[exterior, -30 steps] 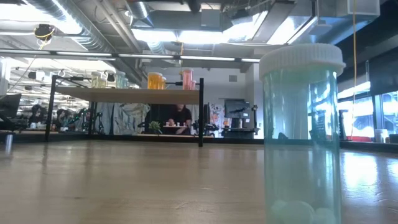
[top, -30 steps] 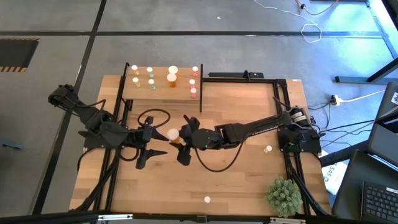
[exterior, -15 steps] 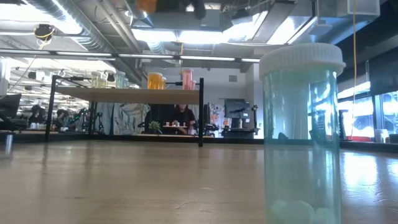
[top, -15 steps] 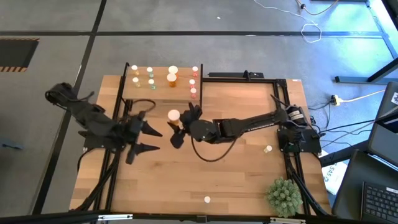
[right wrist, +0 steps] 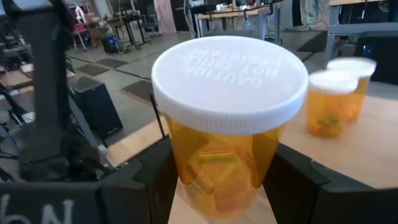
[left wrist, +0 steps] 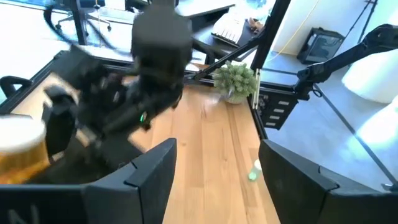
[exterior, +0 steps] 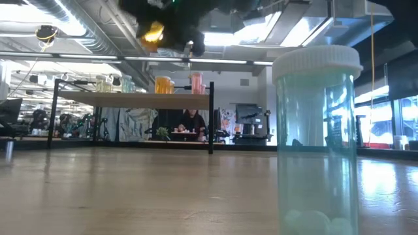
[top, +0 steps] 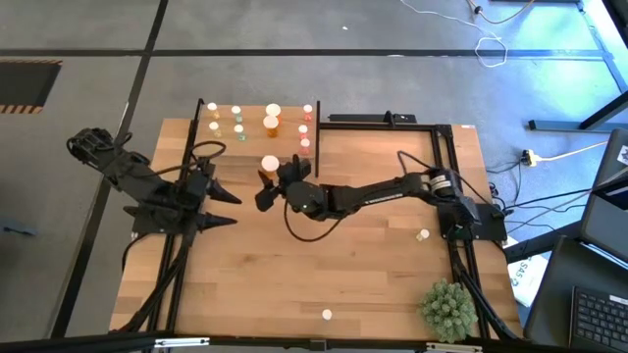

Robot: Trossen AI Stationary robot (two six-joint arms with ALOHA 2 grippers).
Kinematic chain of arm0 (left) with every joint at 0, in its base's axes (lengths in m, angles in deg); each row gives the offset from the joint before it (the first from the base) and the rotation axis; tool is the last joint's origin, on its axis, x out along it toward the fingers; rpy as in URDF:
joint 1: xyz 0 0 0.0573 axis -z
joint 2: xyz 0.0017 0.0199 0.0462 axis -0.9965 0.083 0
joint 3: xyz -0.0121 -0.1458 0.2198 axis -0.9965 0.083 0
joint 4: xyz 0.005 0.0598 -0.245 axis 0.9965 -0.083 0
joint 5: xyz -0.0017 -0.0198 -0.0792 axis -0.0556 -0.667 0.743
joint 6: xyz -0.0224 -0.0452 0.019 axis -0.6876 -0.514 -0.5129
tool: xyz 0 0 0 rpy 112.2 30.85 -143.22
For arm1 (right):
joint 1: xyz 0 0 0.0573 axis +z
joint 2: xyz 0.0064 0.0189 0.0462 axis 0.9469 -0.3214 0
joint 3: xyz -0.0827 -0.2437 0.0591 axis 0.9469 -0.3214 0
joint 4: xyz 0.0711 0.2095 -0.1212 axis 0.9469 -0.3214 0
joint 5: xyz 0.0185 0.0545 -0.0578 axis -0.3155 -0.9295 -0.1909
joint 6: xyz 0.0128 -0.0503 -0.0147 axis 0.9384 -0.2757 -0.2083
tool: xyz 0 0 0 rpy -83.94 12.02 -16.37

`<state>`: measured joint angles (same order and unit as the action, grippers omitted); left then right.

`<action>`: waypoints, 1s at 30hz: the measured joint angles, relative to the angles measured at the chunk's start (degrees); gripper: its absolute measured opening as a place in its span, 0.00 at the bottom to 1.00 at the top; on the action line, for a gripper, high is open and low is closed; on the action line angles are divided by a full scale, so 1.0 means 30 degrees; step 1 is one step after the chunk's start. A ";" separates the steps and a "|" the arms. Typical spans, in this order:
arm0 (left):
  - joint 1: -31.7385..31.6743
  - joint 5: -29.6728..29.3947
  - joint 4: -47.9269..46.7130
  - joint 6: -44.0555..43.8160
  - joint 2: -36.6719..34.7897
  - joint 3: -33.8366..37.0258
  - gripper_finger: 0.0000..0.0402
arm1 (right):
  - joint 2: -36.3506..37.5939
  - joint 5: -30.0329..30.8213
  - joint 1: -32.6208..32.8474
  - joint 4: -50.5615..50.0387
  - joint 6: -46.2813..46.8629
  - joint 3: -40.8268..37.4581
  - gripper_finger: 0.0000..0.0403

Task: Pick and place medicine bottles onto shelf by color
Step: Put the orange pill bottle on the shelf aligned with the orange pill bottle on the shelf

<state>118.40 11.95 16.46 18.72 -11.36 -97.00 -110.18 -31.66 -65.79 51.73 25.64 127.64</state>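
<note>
My right pincer (top: 267, 183) hangs over the far half of the worktop (top: 373, 284), just in front of the shelf (top: 257, 145), and it is pinching a large orange bottle (right wrist: 229, 134) with a white cap. In the right wrist view the bottle sits upright between my two fingers (right wrist: 155, 180), its cap facing the camera, pills showing through the amber wall. From above, the same cap reads as a white disc (top: 270, 164) right at the shelf's front edge. In the low view the bottle's orange body (exterior: 154, 31) is lifted high above the worktop, above the level of the shelf top.

My left pincer (top: 218, 207) is spread and holds nothing. It hovers near the worktop's left edge, well apart from the bottle, with both fingers pointing toward the middle of the worktop. Its wrist view looks past the open fingers (left wrist: 149, 177) at my other arm.

The shelf stands at the far edge of the worktop, toward the left. On it are pale green bottles (top: 236, 123) on the left part, two orange bottles (top: 272, 118) in the middle and reddish bottles (top: 306, 123) at the right end. More bottles lie loose on the worktop: a small one (top: 423, 235) near the right edge and a pale green one (top: 327, 315) by the near edge. A spiky green plant ball (top: 448, 309) sits in the near right corner.
</note>
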 joint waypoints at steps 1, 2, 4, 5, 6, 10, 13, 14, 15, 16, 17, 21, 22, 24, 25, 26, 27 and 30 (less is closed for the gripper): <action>0.0000 0.0000 -0.0014 0.0000 -0.0042 0.0000 0.56 | -0.0280 -0.0023 -0.0107 0.0238 0.0007 0.0000 0.51; 0.0000 0.0000 -0.0031 0.0001 -0.0056 0.0000 0.56 | -0.0503 -0.0058 -0.0226 0.0306 0.0015 -0.0007 0.51; 0.0000 0.0000 -0.0128 0.0029 -0.0098 0.0000 0.56 | -0.0893 -0.0112 -0.0512 0.0456 0.0067 -0.0007 0.51; 0.0000 0.0006 -0.0215 0.0029 -0.0133 0.0000 0.56 | -0.1083 -0.0262 -0.0673 0.0470 0.0027 -0.0007 0.51; 0.0000 0.0007 -0.0303 0.0029 -0.0160 0.0000 0.56 | -0.1297 -0.0521 -0.0812 0.0486 -0.0026 -0.0007 0.51; -0.0007 0.0007 -0.0778 0.0037 -0.0145 0.0000 0.56 | -0.1959 -0.1224 -0.1299 0.0329 -0.0402 -0.0036 0.51; -0.0007 0.0007 -0.1123 0.0029 -0.0152 0.0000 0.56 | -0.2041 -0.1236 -0.1647 0.0451 -0.0410 -0.0036 0.51; -0.0007 0.0007 -0.1270 0.0029 -0.0152 0.0000 0.56 | -0.2041 -0.1238 -0.1771 0.0444 -0.0408 -0.0036 0.51; -0.0007 0.0007 -0.1358 0.0036 -0.0149 0.0000 0.56 | -0.2041 -0.1215 -0.1916 0.0444 -0.0408 -0.0036 0.51; -0.0007 0.0007 -0.1361 0.0039 -0.0145 0.0000 0.56 | -0.2041 -0.1090 -0.2033 0.0444 -0.0408 -0.0036 0.51; -0.0007 0.0006 -0.1349 0.0043 -0.0153 0.0000 0.56 | -0.2041 -0.0900 -0.2136 0.0447 -0.0425 -0.0036 0.51; -0.0126 -0.0913 -0.1353 0.0051 -0.0152 0.0000 0.56 | -0.2041 -0.0666 -0.2569 0.0437 -0.0966 -0.0029 0.51; -0.0187 -0.1336 -0.1348 0.0051 -0.0152 0.0000 0.56 | -0.2041 -0.0815 -0.2678 0.0444 -0.0976 -0.0030 0.51; -0.0365 -0.2040 -0.1348 0.0031 -0.0152 0.0000 0.56 | -0.2041 -0.1319 -0.2932 0.0437 -0.0947 -0.0029 0.51; -0.0476 -0.2286 -0.1348 0.0029 -0.0152 0.0000 0.56 | -0.2041 -0.1393 -0.3072 0.0444 -0.0937 -0.0029 0.51; -0.0590 -0.2496 -0.1348 0.0029 -0.0152 0.0000 0.56 | -0.2041 -0.1382 -0.3216 0.0441 -0.0913 -0.0029 0.51; -0.0702 -0.2601 -0.1348 0.0029 -0.0152 0.0000 0.56 | -0.2041 -0.1383 -0.3347 0.0440 -0.0889 -0.0029 0.51; -0.1063 -0.2623 -0.1348 0.0022 -0.0152 0.0000 0.56 | -0.2041 -0.1811 -0.3744 0.0415 -0.0886 -0.0029 0.51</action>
<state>115.22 4.08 12.41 18.78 -11.82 -97.00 -116.30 -37.10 -77.02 52.98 22.98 127.55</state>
